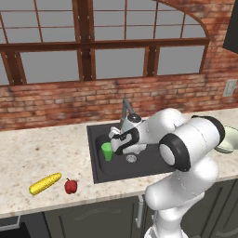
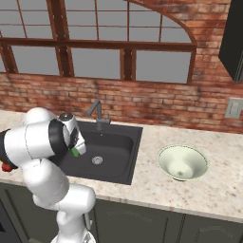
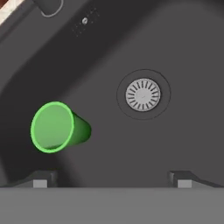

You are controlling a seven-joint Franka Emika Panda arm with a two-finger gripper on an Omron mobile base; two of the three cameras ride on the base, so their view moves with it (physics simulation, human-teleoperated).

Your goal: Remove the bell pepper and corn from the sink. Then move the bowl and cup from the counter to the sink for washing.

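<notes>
**Cup's in the sink, bowl's on the counter**

We've got the gripper [image 3: 112, 178] hanging over the sink [image 1: 98, 172] with its jaws spread wide and nothing between them. The green cup [image 3: 57, 127] stands upright on the basin floor, off to one side of the drain [image 3: 143, 94]. The corn [image 1: 45, 183] and bell pepper [image 1: 70, 186] lie side by side on the counter [image 1: 42, 148] left of the sink; the bowl [image 2: 182, 162] sits to its right.
</notes>
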